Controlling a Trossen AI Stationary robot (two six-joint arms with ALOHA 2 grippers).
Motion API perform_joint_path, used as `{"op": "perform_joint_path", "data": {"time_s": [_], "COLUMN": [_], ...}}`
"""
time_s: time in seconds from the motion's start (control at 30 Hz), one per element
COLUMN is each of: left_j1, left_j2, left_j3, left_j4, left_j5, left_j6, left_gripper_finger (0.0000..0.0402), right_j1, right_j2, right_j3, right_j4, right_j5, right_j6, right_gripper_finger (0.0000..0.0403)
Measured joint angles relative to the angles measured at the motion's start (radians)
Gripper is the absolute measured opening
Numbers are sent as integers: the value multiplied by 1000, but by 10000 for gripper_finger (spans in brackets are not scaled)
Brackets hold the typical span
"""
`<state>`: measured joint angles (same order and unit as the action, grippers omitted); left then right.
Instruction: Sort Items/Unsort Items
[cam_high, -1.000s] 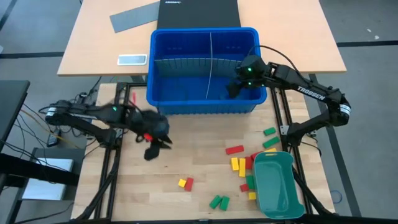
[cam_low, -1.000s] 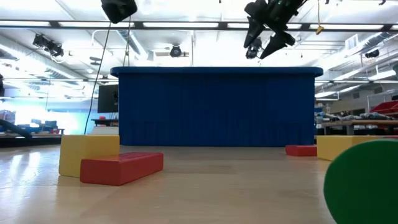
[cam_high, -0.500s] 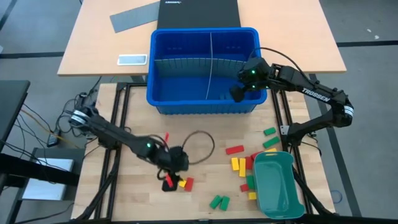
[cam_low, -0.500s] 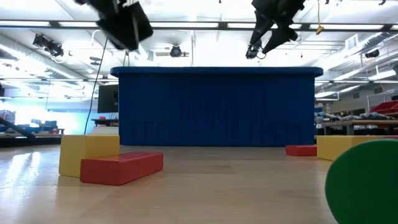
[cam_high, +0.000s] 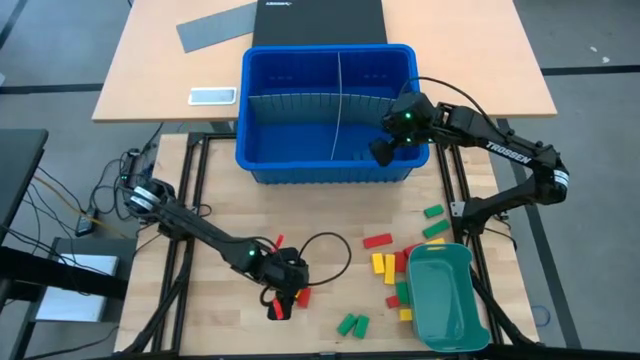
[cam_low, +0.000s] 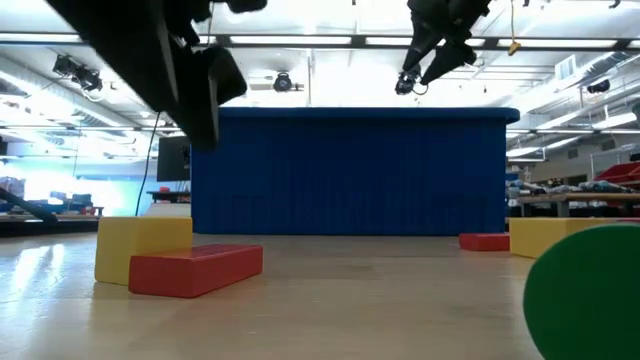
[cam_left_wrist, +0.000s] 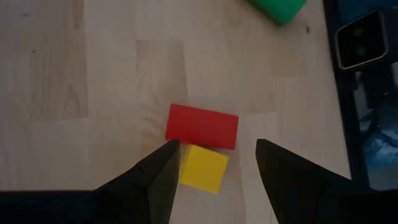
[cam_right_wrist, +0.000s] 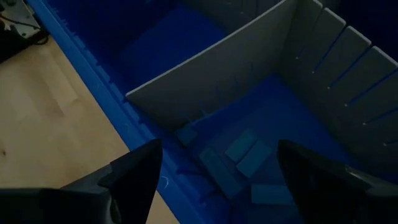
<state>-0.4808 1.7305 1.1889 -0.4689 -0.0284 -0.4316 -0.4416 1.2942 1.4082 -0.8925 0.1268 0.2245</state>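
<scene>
The left tool (cam_left_wrist: 214, 165) hangs low over the wooden counter (cam_high: 320, 210), near its front middle. Its two dark fingers (cam_left_wrist: 163, 180) are spread apart and hold nothing. Right under them lie a small yellow block (cam_left_wrist: 203, 168) and a red block (cam_left_wrist: 202, 126), touching each other. The yellow block sits between the two fingers, which do not touch it.

The right tool (cam_right_wrist: 214, 180) is up over the blue bin (cam_high: 328, 112), at the bin's right front corner. Its fingers are spread wide too, and they are empty. Below it, in the right front part of the bin, a few blue blocks (cam_right_wrist: 249, 158) lie on the bin floor next to a grey divider wall (cam_right_wrist: 211, 71).

More blocks lie on the counter on the right, by the teal tray (cam_high: 445, 297): red (cam_high: 377, 240), yellow (cam_high: 383, 264) and green (cam_high: 433, 211) ones. Two green blocks (cam_high: 352, 324) lie side by side near the front edge.
</scene>
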Motion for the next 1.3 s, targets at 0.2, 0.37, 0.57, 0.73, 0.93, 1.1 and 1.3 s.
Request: {"op": "perform_joint_path", "data": {"time_s": [0.2, 0.37, 0.57, 0.73, 0.93, 1.1, 1.3], "left_j1": [-4, -19, -19, -24, -23, -23, 3], "left_j2": [46, 105, 168, 172, 160, 96, -39], "left_j3": [0, 0, -4, -2, 3, 21, 134], "left_j4": [-9, 1, 6, 7, -106, -245, -588], "left_j5": [47, 34, 19, 25, 0, 19, -22], "left_j6": [6, 39, 37, 39, 39, 52, 89], "left_gripper_finger": [219, 219, 219, 210, 138, 130, 130], "right_j1": [0, 0, 0, 0, 0, 0, 0], "right_j2": [0, 0, 0, 0, 0, 0, 0], "right_j3": [0, 0, 0, 0, 0, 0, 0], "right_j4": [0, -1, -2, 0, 4, 21, 60], "right_j5": [-18, -18, -18, -18, -18, -17, -17], "right_j6": [0, 0, 0, 7, 8, 8, 7], "right_gripper_finger": [318, 318, 318, 318, 318, 318, 318]}}
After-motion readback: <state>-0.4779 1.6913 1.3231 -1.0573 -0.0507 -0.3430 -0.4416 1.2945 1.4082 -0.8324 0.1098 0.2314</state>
